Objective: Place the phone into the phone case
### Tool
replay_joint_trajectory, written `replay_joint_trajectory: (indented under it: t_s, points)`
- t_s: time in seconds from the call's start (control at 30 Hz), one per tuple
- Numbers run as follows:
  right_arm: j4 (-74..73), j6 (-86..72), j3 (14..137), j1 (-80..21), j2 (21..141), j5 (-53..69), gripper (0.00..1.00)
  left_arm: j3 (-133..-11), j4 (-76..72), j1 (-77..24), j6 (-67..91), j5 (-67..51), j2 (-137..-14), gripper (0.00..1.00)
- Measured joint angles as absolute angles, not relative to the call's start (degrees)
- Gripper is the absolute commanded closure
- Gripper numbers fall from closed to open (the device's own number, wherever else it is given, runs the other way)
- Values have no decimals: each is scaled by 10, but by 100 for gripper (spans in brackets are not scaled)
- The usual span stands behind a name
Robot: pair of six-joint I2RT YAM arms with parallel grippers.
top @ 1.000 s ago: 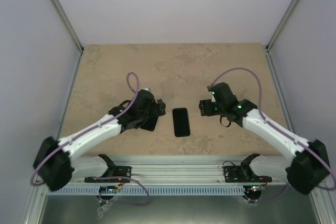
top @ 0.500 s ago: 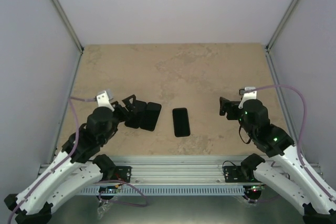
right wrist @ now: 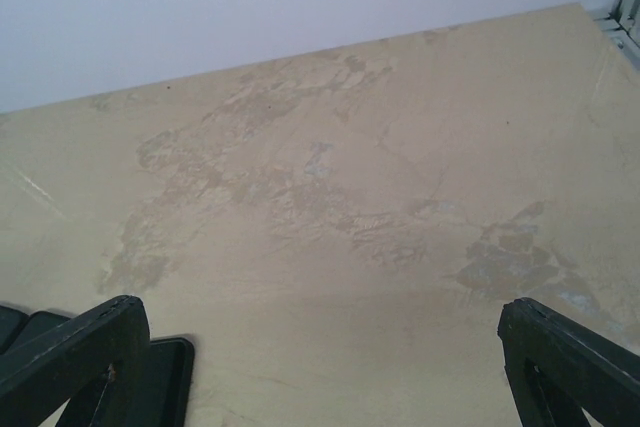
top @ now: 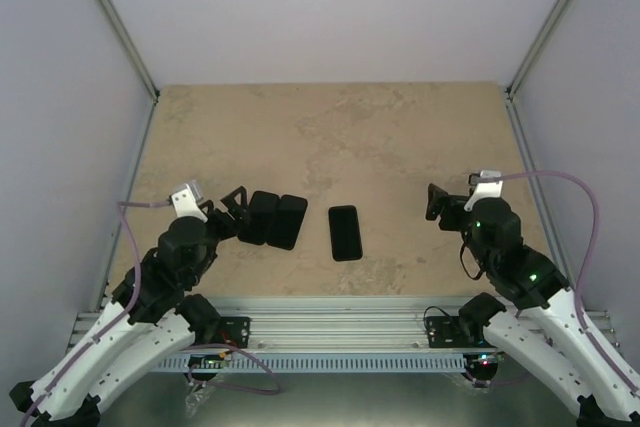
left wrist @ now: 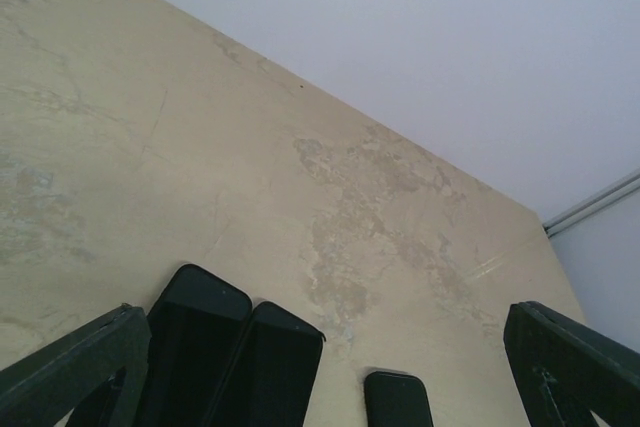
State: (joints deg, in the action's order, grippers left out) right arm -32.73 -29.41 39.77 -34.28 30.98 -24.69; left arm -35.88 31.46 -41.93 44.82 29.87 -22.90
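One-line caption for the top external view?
Left gripper and right gripper open, empty; black left slab beside middle slab, right slab apart.

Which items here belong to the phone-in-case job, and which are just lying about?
Job: centre dark slab; far-left dark slab; dark slab beside it. Phone versus case: cannot tell.
Lying about: perhaps one of those three; otherwise only the table.

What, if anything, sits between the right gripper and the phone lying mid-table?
Nothing visible. Only bare table separates the open right gripper from the phone. The two dark pieces lying side by side are on the phone's far side, nearer the left gripper.
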Motion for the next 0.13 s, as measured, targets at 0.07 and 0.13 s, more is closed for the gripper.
replay_joint_trajectory:
  t_s: [0.07, 0.13]
  points:
    - [-328, -297, 398, -343, 308, -249, 2, -359, 315, -419, 448, 299, -235, 1]
    - [-328, -299, 398, -343, 307, -250, 2, -359, 316, -419, 448, 299, -237, 1]
